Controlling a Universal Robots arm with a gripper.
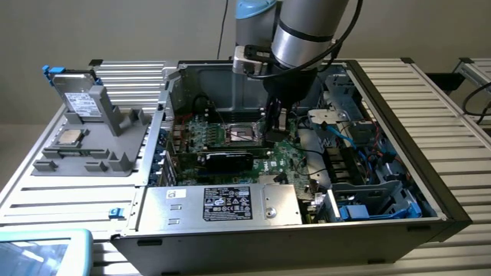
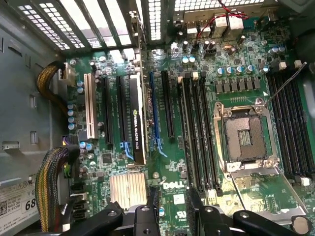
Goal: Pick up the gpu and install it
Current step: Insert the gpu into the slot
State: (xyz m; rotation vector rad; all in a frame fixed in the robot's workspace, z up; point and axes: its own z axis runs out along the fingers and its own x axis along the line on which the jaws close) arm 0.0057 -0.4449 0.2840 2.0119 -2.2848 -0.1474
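A: Where's the gpu?
B: In the case. Front to back in the exterior view: silver sheet-metal power supply box [image 1: 176, 204] with a black label, then the gpu [image 1: 226, 160], a flat black card on a green board. It stands on edge in a long slot of the green motherboard [image 1: 288, 158].
A: Seated?
B: Upright and level along the slot. In the wrist view the gpu [image 2: 138, 118] sits between empty black slots, with white lettering on its top edge. Can't tell if any latch is closed.
A: Gripper?
B: Black two-finger gripper [image 1: 280, 129] hangs just behind the card, beside the square metal CPU socket [image 1: 245, 133], on the exterior view's right of it. Not touching the card.
A: Jaws?
B: Part open, nothing between them. In the wrist view, bare motherboard shows through the gap of the gripper [image 2: 173, 199].
A: Surroundings?
B: Open dark tower case [image 1: 268, 244] lies on its side on a slatted metal table [image 1: 429, 86]. On the exterior view's left, a grey plastic fixture [image 1: 115, 123] holds a silver labelled drive with blue tabs [image 1: 77, 98], upright.
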